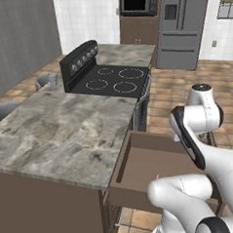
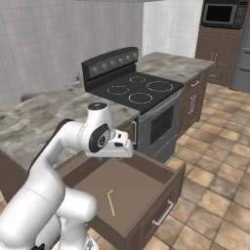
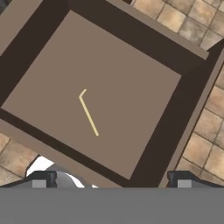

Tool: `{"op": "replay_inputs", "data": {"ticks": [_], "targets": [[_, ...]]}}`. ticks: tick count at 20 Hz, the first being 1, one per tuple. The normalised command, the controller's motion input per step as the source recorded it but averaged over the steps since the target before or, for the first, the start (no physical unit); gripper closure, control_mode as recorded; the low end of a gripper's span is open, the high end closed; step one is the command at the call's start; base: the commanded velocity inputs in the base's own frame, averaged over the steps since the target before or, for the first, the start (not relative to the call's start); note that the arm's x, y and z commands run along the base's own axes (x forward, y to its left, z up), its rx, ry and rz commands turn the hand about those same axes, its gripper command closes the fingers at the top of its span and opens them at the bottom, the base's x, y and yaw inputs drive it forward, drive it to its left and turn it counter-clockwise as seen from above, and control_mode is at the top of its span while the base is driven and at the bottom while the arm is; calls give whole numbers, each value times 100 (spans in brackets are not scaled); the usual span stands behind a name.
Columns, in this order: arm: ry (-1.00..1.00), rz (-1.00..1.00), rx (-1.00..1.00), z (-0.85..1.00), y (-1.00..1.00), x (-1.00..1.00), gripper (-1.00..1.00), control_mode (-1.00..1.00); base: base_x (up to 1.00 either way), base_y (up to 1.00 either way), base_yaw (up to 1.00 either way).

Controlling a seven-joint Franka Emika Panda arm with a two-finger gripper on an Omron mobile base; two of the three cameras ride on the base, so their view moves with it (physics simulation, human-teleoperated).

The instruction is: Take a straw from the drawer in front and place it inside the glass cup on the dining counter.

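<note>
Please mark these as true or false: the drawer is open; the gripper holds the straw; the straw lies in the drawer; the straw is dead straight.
1. The drawer is open. True.
2. The gripper holds the straw. False: it hangs open above the drawer, clear of the straw.
3. The straw lies on the drawer floor. True.
4. The straw is dead straight. False: one end bends off at an angle.

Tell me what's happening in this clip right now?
The robot arm hangs its gripper over the pulled-out drawer, jaws open and empty. The straw, bent at one end, lies flat on the drawer floor, untouched. The glass cup waits at the far edge of the dining counter, beside the stovetop.
</note>
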Motion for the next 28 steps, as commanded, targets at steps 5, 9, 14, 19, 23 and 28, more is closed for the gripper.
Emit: {"op": "replay_inputs", "data": {"ticks": [5, 9, 14, 19, 23, 28], "targets": [[3, 0, 0, -21, 17, 33, -100, -100, 0, 0, 0], [8, -1, 0, -23, 15, 34, -100, -100, 0, 0, 0], [12, -1, 0, -30, 2, 21, -100, -100, 0, 0, 0], [17, -1, 0, -38, 0, 8, -100, -100, 0, 0, 0], [19, 0, 0, -40, 1, 8, -100, -100, 0, 0, 0], [18, 0, 0, -43, 5, 1, -100, -100, 0, 0, 0]]}}
